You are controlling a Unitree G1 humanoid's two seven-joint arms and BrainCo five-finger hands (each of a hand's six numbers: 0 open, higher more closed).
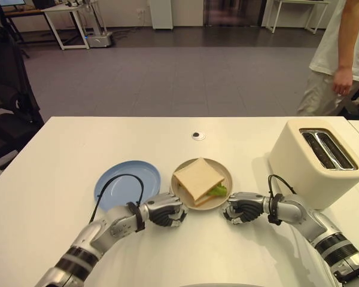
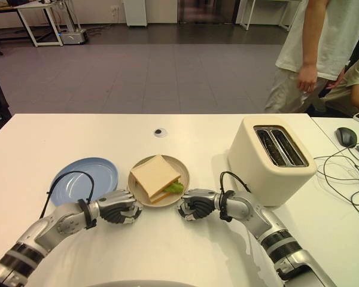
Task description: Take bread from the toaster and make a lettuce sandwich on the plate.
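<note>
A sandwich (image 1: 198,181) of two bread slices, with green lettuce (image 1: 218,191) sticking out at its right side, lies on a beige plate (image 1: 222,171) in the middle of the white table. My left hand (image 1: 166,210) rests just left of the plate's near edge, fingers curled and holding nothing. My right hand (image 1: 243,208) sits just right of the plate's near edge, also curled and empty. The cream toaster (image 1: 314,164) stands at the right, its two slots (image 2: 279,146) dark with no bread showing.
An empty blue plate (image 1: 127,182) lies left of the beige one. A small round black and white disc (image 1: 197,136) sits on the table further back. Cables (image 2: 347,170) and a computer mouse (image 2: 346,136) lie right of the toaster.
</note>
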